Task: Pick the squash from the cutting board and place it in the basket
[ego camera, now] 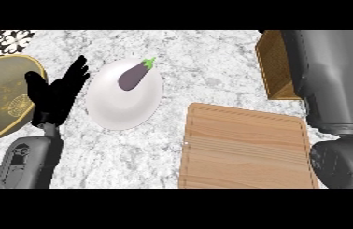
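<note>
One left hand (56, 95) open by plate (114, 112) — eggplant (132, 76) on it, bare cutting board (244, 148)

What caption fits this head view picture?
Left robot hand open beside a plate with an eggplant; bare cutting board, basket far right.

My surface (207, 55) is grey-white marbled stone. On it, a wooden cutting board (244, 148) lies at the near right, a white plate (124, 99) sits left of centre, a wooden basket (277, 67) stands at the far right, and a yellowish dish (14, 92) meets the left edge.
</note>
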Available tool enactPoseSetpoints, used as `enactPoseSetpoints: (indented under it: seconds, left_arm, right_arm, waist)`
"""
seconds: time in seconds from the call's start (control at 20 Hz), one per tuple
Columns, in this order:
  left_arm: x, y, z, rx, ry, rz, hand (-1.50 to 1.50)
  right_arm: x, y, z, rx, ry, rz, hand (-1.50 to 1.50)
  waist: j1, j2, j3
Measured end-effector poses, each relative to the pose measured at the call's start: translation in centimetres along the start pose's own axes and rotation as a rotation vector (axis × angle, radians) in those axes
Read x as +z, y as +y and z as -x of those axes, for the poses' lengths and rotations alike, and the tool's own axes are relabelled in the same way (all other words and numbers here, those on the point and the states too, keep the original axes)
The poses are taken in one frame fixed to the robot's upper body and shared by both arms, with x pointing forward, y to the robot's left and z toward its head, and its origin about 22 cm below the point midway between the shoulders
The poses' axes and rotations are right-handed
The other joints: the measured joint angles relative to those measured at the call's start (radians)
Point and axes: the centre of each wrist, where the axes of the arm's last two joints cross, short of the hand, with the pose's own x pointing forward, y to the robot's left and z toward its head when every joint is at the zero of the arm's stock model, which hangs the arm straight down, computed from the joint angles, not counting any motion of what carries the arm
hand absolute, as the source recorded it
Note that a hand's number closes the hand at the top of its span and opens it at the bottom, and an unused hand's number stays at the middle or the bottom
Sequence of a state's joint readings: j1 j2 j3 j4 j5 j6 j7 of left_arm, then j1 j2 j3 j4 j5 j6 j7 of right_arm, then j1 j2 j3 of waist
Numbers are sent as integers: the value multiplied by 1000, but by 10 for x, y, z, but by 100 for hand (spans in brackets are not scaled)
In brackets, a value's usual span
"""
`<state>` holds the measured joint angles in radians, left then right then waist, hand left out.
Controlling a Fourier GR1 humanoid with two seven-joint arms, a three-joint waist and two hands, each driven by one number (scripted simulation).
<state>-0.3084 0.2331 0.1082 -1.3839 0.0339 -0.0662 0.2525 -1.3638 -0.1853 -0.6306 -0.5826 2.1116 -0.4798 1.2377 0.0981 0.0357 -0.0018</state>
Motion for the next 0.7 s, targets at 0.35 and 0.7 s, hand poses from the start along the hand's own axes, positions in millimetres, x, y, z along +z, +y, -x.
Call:
enactPoseSetpoints:
  seconds: [0.35,0.7]
  left_arm:
    - [3,4,6,9,7,-18,0]
    - [4,11,7,10,9,-24,0]
  right_arm:
    - [-7,19,24,6,46,44,-150]
    - [-9,35,50,12,122,60,-150]
  waist:
    - [-19,-3,0]
    - [-25,-6,1]
